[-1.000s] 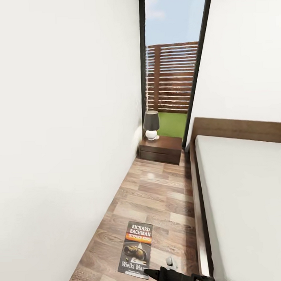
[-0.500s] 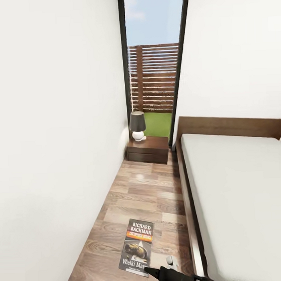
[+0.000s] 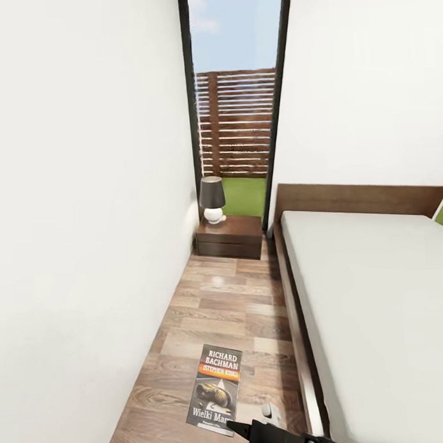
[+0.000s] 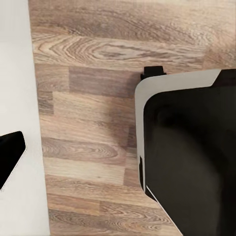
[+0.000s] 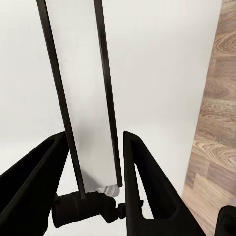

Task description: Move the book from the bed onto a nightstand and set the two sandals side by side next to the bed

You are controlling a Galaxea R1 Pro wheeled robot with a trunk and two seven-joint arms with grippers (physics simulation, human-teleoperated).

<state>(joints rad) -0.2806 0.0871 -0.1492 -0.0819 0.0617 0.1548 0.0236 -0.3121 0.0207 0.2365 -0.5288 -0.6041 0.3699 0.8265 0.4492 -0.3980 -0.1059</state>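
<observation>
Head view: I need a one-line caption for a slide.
Right gripper holds the book above the wood floor between wall and bed, facing the nightstand with its lamp.

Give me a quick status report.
Right gripper shut on book. Left gripper not seen. Nightstand ahead, lamp on it. Floor between looks open.
</observation>
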